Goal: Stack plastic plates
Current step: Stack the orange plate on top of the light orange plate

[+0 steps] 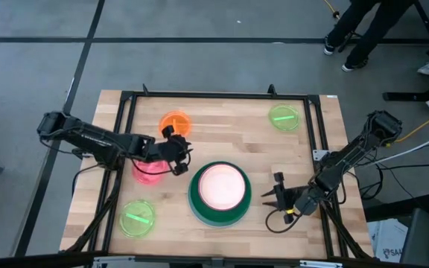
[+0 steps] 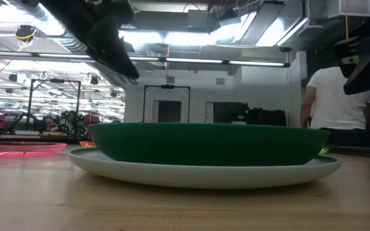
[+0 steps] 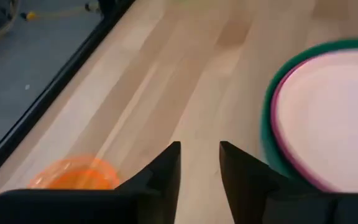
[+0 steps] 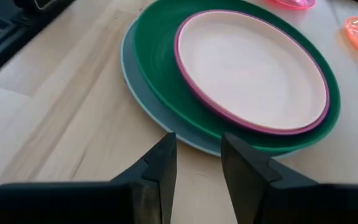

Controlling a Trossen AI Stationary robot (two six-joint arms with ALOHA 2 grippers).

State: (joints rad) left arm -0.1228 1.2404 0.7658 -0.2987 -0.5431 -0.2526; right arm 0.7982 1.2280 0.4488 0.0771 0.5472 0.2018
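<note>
A stack of plates (image 1: 218, 192) stands at the table's near middle: light blue at the bottom (image 4: 143, 93), dark green (image 4: 157, 56), magenta rim (image 4: 194, 93) and peach on top (image 4: 253, 62). In the low view the stack (image 2: 204, 144) fills the middle. Lying singly are a small orange plate (image 1: 175, 122), a pink-red one (image 1: 147, 173) and two lime green ones (image 1: 284, 117) (image 1: 137, 217). My left gripper (image 1: 185, 158) (image 3: 199, 155) is open, hovering left of the stack between the orange (image 3: 73, 174) and pink-red plates. My right gripper (image 1: 272, 192) (image 4: 196, 149) is open, just right of the stack, pointing at it.
A black frame (image 1: 222, 95) runs round the table's edges. Bare wood lies at the far middle and between the stack and the far-right lime plate. A person's legs (image 1: 363, 30) stand beyond the far edge, and a person in white (image 2: 336, 102) shows behind the table.
</note>
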